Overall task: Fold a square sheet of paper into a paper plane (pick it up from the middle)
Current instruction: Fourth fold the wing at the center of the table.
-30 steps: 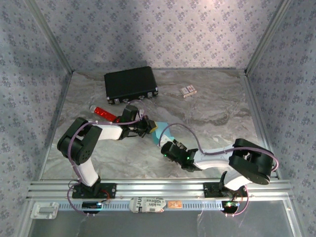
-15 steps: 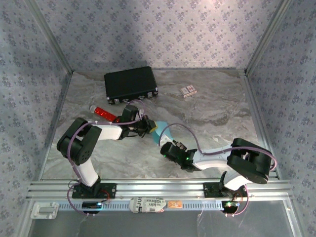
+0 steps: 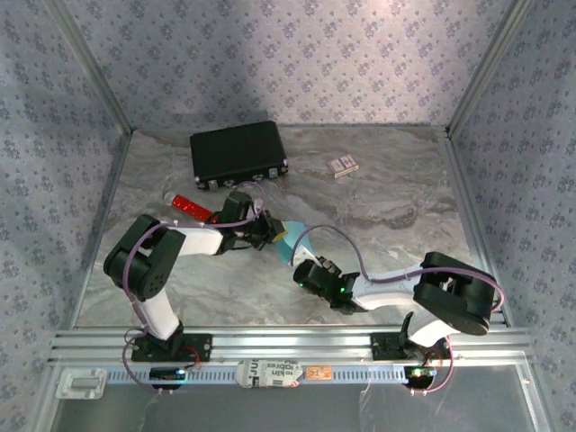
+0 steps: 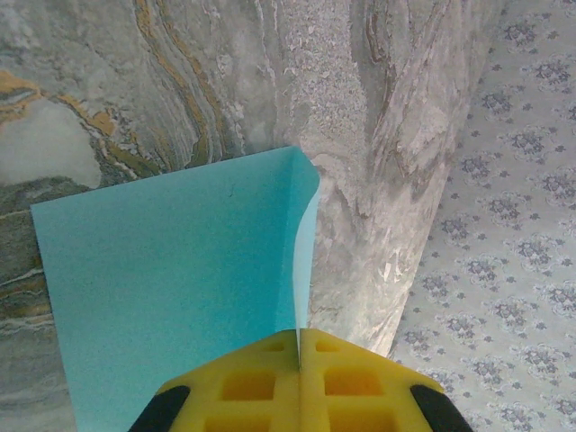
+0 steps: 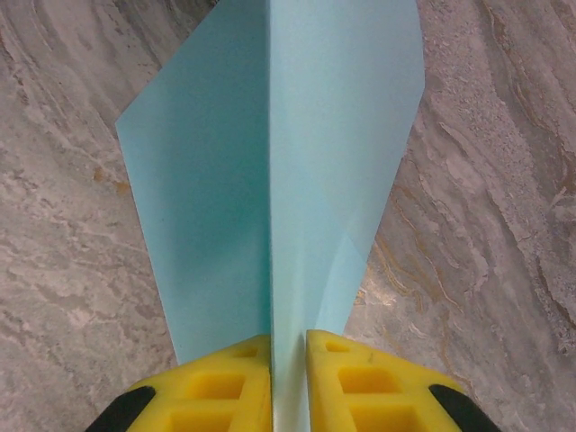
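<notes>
While both arms meet over the middle of the marble table (image 3: pixel 396 202), the square sheet of paper (image 5: pixel 306 162) sits between them, bent into a ridge along a centre crease. Now the left gripper (image 4: pixel 299 349) has its yellow pads (image 4: pixel 243 387) pressed together on one edge, and the right gripper (image 5: pixel 288 355) is closing on the opposite end, right on the fold line. Done well, I'd judge, this wants gentle opposing tension: crease taut and straight, edges matched, no tearing of thin paper.
</notes>
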Robot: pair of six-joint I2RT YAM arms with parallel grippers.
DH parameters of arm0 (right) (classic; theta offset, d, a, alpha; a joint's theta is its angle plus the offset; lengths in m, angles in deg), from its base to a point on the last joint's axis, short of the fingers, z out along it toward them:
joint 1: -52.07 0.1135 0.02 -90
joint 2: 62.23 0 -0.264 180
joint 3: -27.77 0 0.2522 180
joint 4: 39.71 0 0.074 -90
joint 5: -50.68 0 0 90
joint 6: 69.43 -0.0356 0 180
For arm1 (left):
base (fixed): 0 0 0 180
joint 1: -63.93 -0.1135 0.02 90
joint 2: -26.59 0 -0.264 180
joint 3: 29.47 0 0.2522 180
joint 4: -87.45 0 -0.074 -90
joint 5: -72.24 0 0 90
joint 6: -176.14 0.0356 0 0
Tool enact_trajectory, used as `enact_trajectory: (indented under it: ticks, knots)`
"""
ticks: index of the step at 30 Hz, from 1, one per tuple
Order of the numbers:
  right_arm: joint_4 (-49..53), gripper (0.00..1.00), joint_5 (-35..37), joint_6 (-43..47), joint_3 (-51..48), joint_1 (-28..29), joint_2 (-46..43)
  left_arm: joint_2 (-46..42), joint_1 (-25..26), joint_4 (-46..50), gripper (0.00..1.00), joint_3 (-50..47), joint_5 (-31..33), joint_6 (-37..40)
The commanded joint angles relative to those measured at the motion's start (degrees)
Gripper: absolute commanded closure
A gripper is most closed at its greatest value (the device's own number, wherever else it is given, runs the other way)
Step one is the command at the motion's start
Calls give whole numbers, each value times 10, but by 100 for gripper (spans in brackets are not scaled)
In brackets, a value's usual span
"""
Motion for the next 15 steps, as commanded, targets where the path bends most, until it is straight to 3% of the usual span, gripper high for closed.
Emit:
enact_trajectory:
  ticks: [1,9,12,15]
  knots:
    - [-12,84,2,-18,-7,4,6,-22,3,5,98,4,4,-1]
    - [-15,88,-4,-33,-8,3,7,-24,3,4,96,2,6,-1]
    - [-17,89,-14,-48,-8,0,11,-31,3,14,79,2,12,3]
    - [-24,89,-27,-63,-8,-2,17,-46,-1,31,53,1,24,14]
